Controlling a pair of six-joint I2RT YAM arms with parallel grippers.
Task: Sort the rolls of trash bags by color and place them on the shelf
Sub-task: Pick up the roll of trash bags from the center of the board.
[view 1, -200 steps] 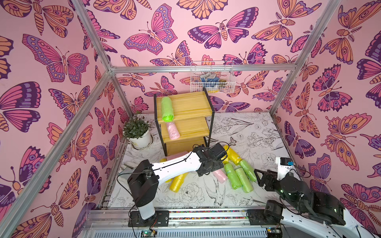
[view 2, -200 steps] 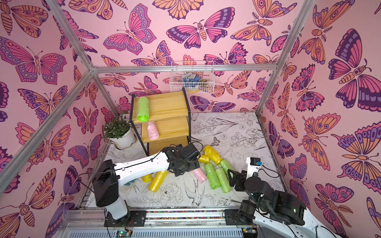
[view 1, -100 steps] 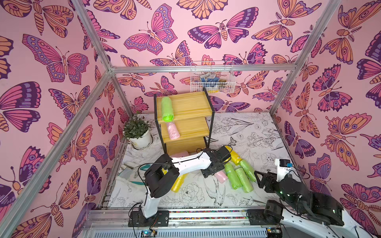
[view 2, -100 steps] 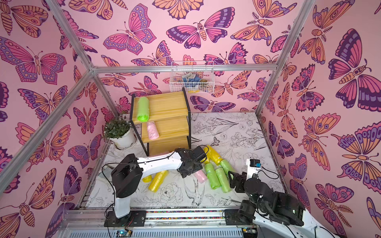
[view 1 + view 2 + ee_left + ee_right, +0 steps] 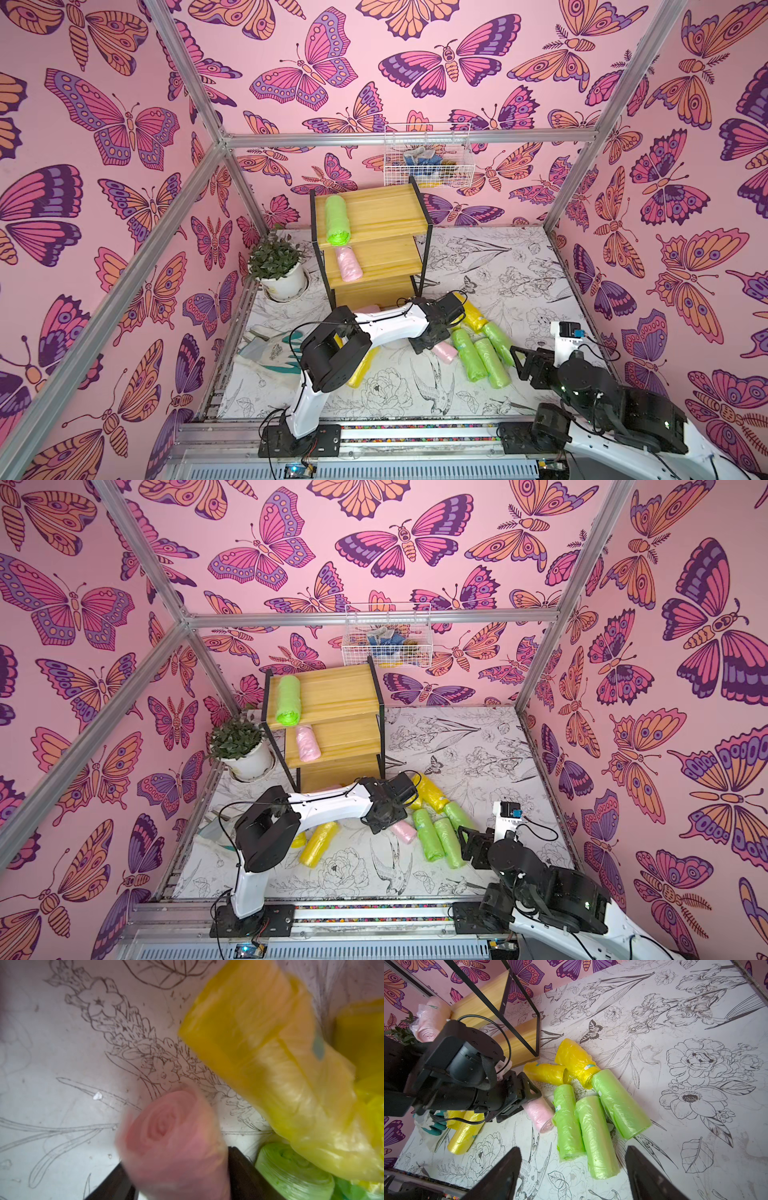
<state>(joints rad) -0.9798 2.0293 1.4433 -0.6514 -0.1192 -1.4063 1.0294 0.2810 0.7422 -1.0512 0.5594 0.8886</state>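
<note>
Pink walls (image 5: pixel 415 108), purple-orange butterflies; white tabletop (image 5: pixel 519 270), black line-drawn flowers; lime green rolls (image 5: pixel 593 1136), yellow rolls (image 5: pixel 575 1059), pale pink roll (image 5: pixel 538 1114).

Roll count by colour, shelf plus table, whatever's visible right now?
Green rolls: 4 (1 on the shelf, 3 on the table)
Yellow rolls: 4 (all on the table)
Pink rolls: 3 (1 on the shelf, 1 on the table by its base, 1 between the left gripper jaws)
Total: 11 in view
</note>
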